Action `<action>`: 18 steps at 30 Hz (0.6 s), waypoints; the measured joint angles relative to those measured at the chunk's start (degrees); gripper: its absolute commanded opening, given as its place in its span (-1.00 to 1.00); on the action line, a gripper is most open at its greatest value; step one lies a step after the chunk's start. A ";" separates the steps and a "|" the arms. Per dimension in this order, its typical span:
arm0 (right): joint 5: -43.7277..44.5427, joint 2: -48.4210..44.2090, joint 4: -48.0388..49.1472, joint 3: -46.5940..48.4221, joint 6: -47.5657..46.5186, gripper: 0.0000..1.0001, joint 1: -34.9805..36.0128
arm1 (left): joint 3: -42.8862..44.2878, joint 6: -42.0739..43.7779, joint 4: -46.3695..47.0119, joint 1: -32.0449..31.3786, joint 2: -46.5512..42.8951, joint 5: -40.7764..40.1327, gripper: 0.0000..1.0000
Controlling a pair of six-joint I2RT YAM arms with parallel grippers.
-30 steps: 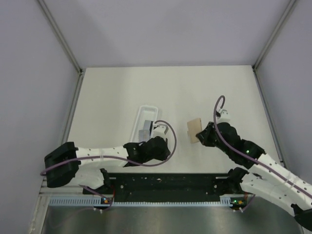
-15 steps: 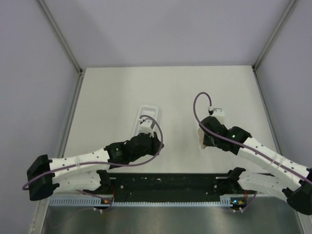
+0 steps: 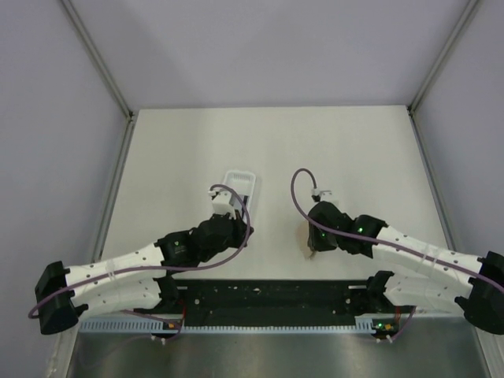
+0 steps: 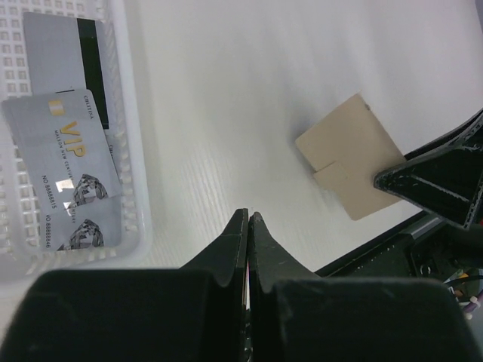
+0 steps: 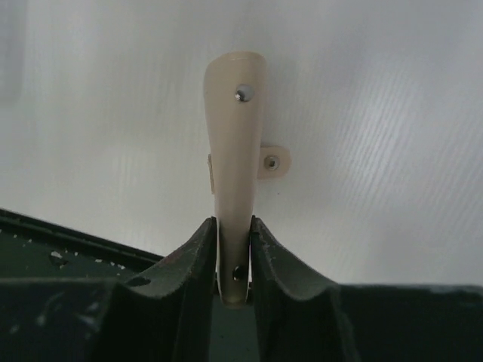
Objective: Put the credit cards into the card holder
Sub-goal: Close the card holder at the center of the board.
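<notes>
Edge-on in the right wrist view, the tan card holder (image 5: 235,143) sticks out from between the fingers of my right gripper (image 5: 234,234), which is opening around its lower edge. From above, the card holder (image 3: 305,241) hangs near the table's front edge under the right gripper (image 3: 313,236). The credit cards (image 4: 64,173), pale grey, one with a black stripe, lie in the clear tray (image 4: 139,188). My left gripper (image 4: 247,219) is shut with nothing seen in it, over bare table between the tray and the card holder (image 4: 349,162). In the top view the left gripper (image 3: 227,213) sits at the tray's near end.
The long clear tray (image 3: 240,179) lies left of centre, its near end hidden under the left arm. A black base rail (image 3: 268,295) runs along the front edge, close in front of the card holder. Grey walls enclose the table on three sides.
The right gripper has carried the card holder left and toward the front edge, turning it on edge. The left gripper has shifted left along the tray's near end.
</notes>
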 measured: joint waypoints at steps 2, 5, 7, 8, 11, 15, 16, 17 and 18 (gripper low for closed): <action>-2.12 0.09 3.04 -0.92 -0.26 -0.08 0.37 | -0.04 -0.24 -0.37 0.07 -0.09 -0.28 -1.00; -6.34 -0.28 8.74 -2.97 -1.03 0.07 0.39 | -0.09 -0.74 -0.83 0.09 -0.11 -0.37 -1.00; -9.94 -1.11 12.94 -4.92 -1.60 0.09 0.39 | -0.24 -1.03 -1.11 0.09 -0.11 -0.48 -1.00; -11.80 -1.55 14.93 -5.81 -1.79 0.09 0.39 | -0.26 -1.18 -1.29 0.09 -0.09 -0.48 -1.00; -16.37 -2.67 20.63 -7.80 -2.19 0.09 0.39 | -0.35 -1.27 -1.55 0.22 -0.07 -0.48 -1.00; -20.94 -3.48 27.41 -10.05 -2.01 0.05 0.39 | -0.35 -1.44 -1.62 0.42 0.20 -0.44 -1.00; -21.77 -3.48 28.98 -10.43 -1.90 0.04 0.39 | -0.35 -1.46 -1.66 0.46 0.31 -0.46 -1.00; -22.56 -3.48 30.75 -10.88 -1.77 -0.01 0.39 | -0.35 -1.49 -1.68 0.46 0.44 -0.44 -1.00; -23.02 -3.50 32.20 -11.30 -1.60 -0.06 0.39 | -0.35 -1.49 -1.68 0.46 0.50 -0.44 -1.00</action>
